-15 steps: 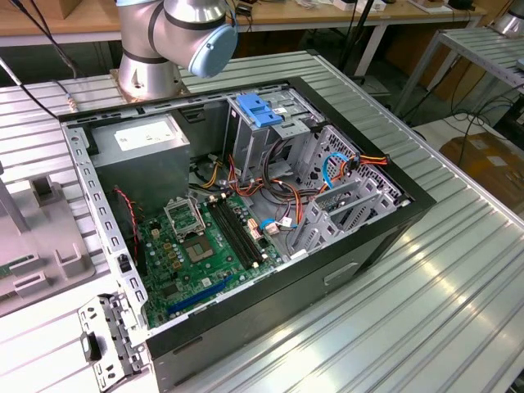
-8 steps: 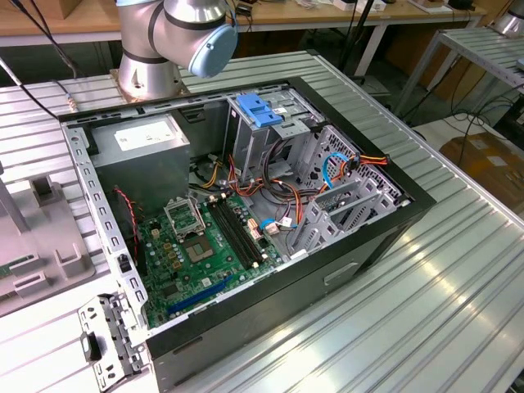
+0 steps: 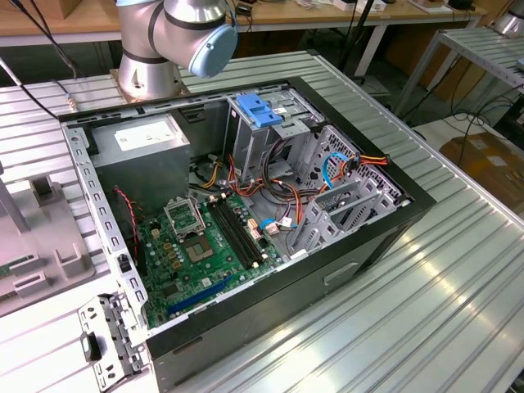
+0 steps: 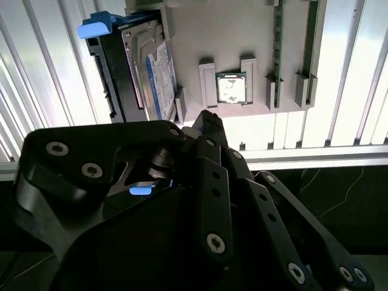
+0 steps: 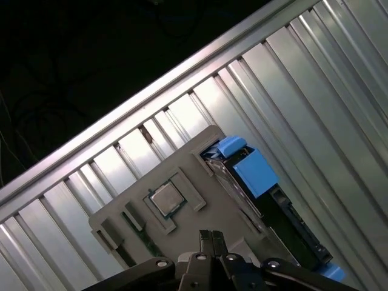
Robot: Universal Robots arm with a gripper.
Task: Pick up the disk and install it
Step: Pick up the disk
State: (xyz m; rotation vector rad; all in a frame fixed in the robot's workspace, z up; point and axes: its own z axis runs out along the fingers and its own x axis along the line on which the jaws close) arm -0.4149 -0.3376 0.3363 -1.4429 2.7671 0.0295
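Note:
The disk (image 4: 156, 76) stands on edge in a slot of a grey holder plate (image 4: 242, 30). Its silver face with a blue-and-white label, its dark side and a blue rail (image 4: 97, 25) show in the second wrist view. In the first wrist view the disk (image 5: 254, 173) shows its blue rail and dark edge at one end of the holder plate (image 5: 200, 163). My gripper (image 5: 211, 237) hovers above the plate beside the disk, black fingers (image 4: 209, 120) shut together with nothing between them and not touching the disk.
The holder plate also carries a processor chip (image 4: 231, 88) and a memory stick (image 4: 279, 36). In the exterior view an open computer case (image 3: 385, 221) lies on the ribbed metal table, with a blue bracket (image 3: 256, 110), a grey power supply (image 3: 143, 151), a motherboard (image 3: 201, 246) and cables. The arm's base (image 3: 176, 41) stands behind it.

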